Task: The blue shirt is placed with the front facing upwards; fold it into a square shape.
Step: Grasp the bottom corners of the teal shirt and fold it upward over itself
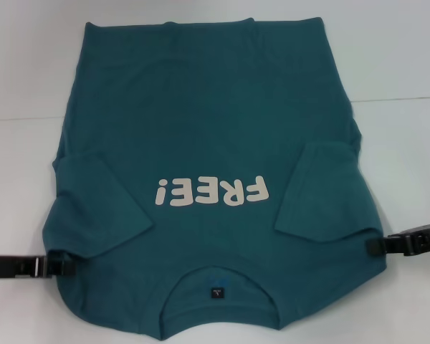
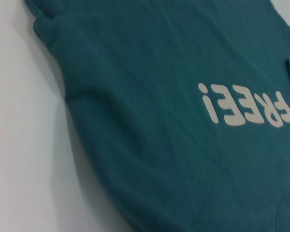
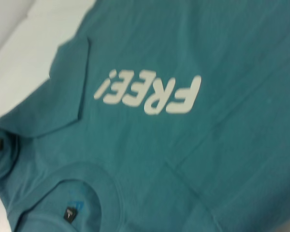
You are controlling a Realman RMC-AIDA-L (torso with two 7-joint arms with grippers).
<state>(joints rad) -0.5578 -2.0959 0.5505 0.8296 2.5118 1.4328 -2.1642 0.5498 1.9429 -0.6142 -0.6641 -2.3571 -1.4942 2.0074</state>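
The blue shirt [image 1: 215, 129] lies flat on the white table, front up, its off-white "FREE!" print [image 1: 209, 191] upside down to me. The neckline with a small dark label [image 1: 216, 292] is at the near edge. Both short sleeves are folded inward onto the chest, one on the left [image 1: 93, 208] and one on the right [image 1: 322, 193]. My left gripper [image 1: 63, 266] touches the shirt's left shoulder edge, where the cloth bunches slightly. At the right shoulder edge sits my right gripper [image 1: 373, 246]. The wrist views show the shirt [image 2: 159, 145] [image 3: 208, 145] close up with the print.
The white table [image 1: 29, 86] surrounds the shirt, with bare surface on both sides and behind the hem. A thin seam line [image 1: 401, 99] crosses the table behind the shirt's middle.
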